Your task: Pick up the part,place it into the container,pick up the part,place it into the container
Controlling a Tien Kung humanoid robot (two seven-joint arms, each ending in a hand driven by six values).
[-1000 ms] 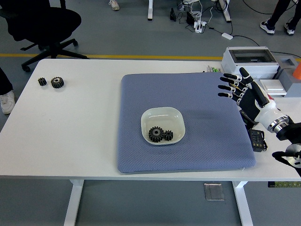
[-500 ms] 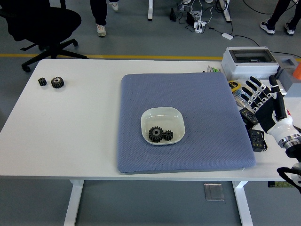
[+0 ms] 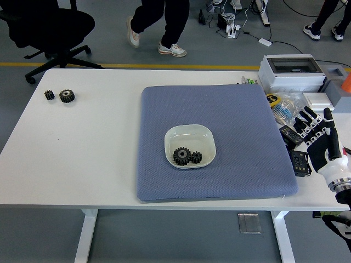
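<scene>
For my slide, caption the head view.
Two gears lie in the white bowl; the open right hand hovers at the table's right edge.

Two gears [image 3: 187,156] in bowl [image 3: 190,133] on mat [image 3: 241,142], two gears [image 3: 61,96] far left

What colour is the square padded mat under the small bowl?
The square padded mat is blue-grey with a fine dotted texture, seen in the head view.

Two black gears [image 3: 187,156] are lying side by side in the white bowl [image 3: 190,133], which is sitting near the middle of the blue mat [image 3: 241,142]. Two more gears [image 3: 61,96] are resting near the table's [image 3: 82,159] far left corner. The right hand [image 3: 321,137] is hovering with fingers spread over the table's right edge, holding nothing. A person's legs [image 3: 159,22] are passing beyond the far edge.
</scene>
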